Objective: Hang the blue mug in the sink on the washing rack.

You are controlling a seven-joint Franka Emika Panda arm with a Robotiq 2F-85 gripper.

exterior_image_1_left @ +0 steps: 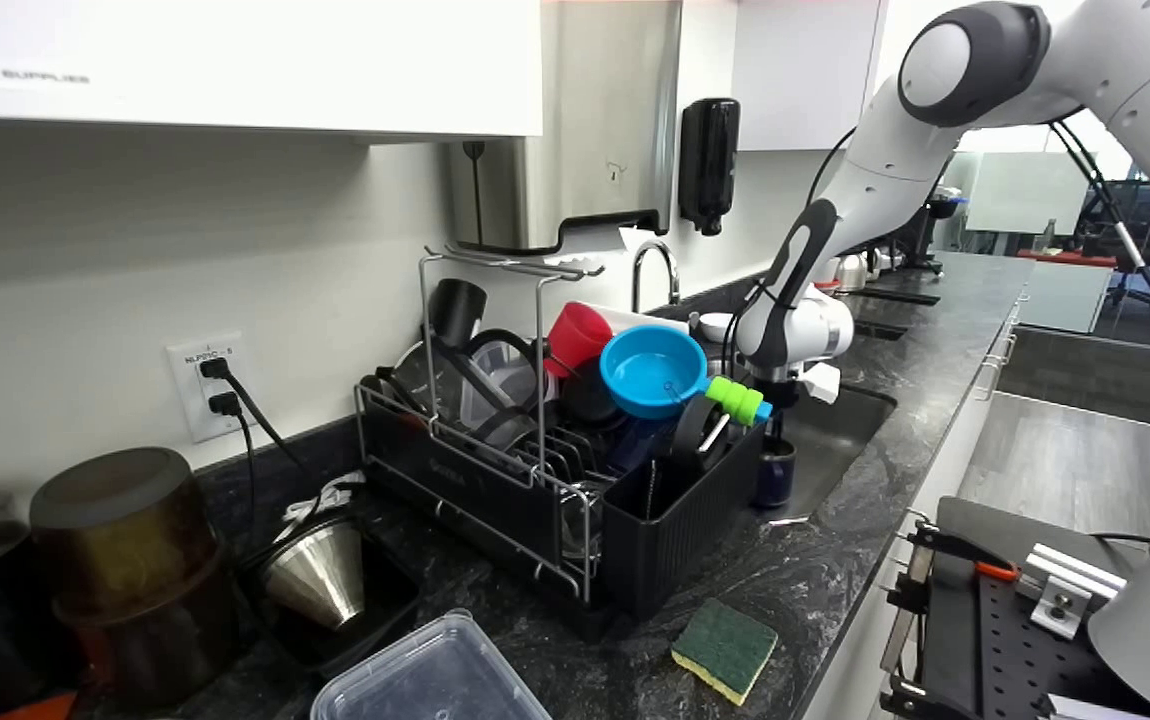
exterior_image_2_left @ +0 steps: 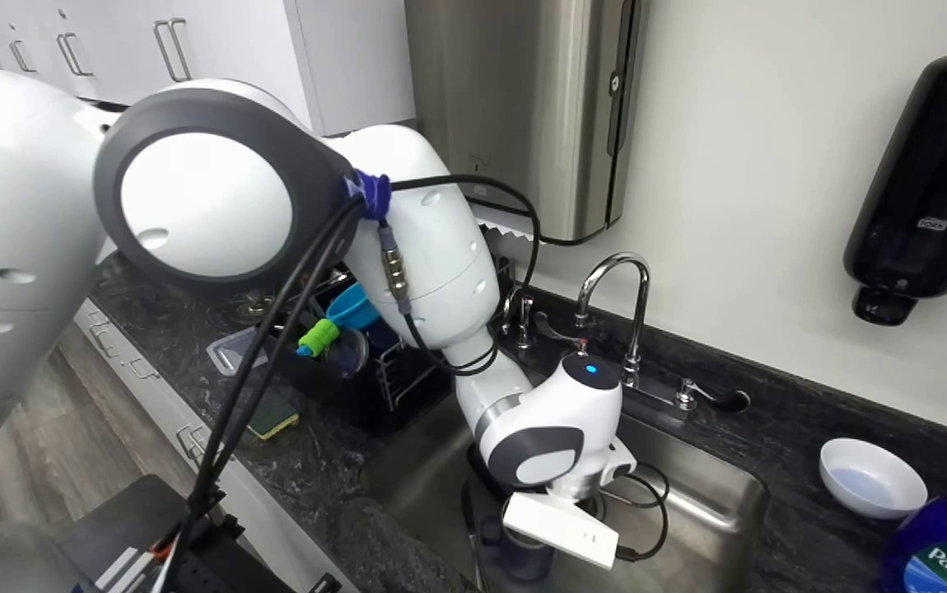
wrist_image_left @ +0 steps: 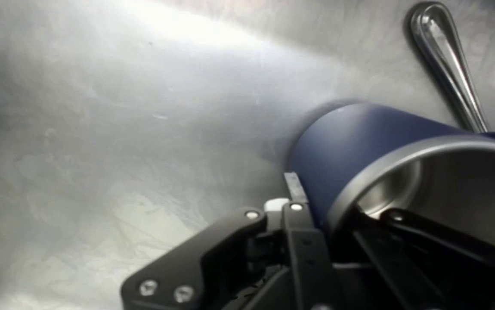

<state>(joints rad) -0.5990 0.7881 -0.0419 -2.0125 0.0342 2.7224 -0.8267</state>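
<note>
The blue mug point(wrist_image_left: 351, 133) stands in the steel sink point(wrist_image_left: 144, 107), its open steel rim facing the wrist camera. It also shows in both exterior views point(exterior_image_1_left: 775, 478) point(exterior_image_2_left: 525, 562), partly hidden by the arm in one of them. My gripper point(wrist_image_left: 327, 201) has one finger against the mug's outside and the other inside the rim, with the mug wall pinched between them. The inner fingertip is hidden by the wall. The washing rack point(exterior_image_1_left: 485, 500) stands beside the sink, with metal bars rising above its black tray.
The rack is crowded with dishes, a red cup point(exterior_image_1_left: 577, 335) and a blue cup with green handle point(exterior_image_1_left: 653, 372). A black caddy point(exterior_image_1_left: 675, 545) borders the sink. A faucet point(exterior_image_2_left: 645, 305) stands behind it. A metal utensil point(wrist_image_left: 441, 51) lies beside the mug. A sponge point(exterior_image_1_left: 725, 645) lies in front.
</note>
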